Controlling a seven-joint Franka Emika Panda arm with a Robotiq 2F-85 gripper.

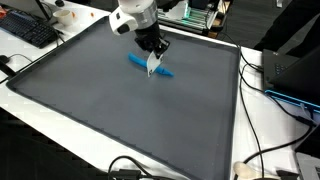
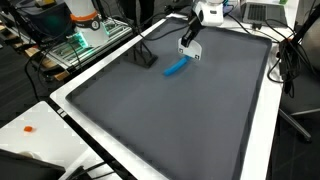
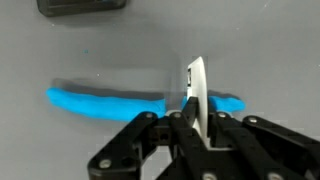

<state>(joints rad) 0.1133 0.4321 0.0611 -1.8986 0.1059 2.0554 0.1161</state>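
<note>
My gripper (image 3: pixel 190 118) is shut on a thin white flat piece (image 3: pixel 197 82), held upright between the fingers. Just below it a long blue object (image 3: pixel 100 101) lies flat on the dark grey mat (image 3: pixel 60 150). In both exterior views the gripper (image 1: pixel 152 55) (image 2: pixel 188 44) hangs over the far part of the mat (image 1: pixel 120 110) (image 2: pixel 170 120). The white piece (image 1: pixel 152 67) (image 2: pixel 191 54) is right above or touching the blue object (image 1: pixel 138 62) (image 2: pixel 176 68); I cannot tell which.
A small black block (image 2: pixel 146 58) (image 3: pixel 82 5) lies on the mat near the blue object. A keyboard (image 1: pixel 25 30), a laptop (image 1: pixel 295 80) and cables (image 1: pixel 250 160) sit around the mat's white border. A small orange item (image 2: pixel 30 128) lies on a separate white table beside the mat's table.
</note>
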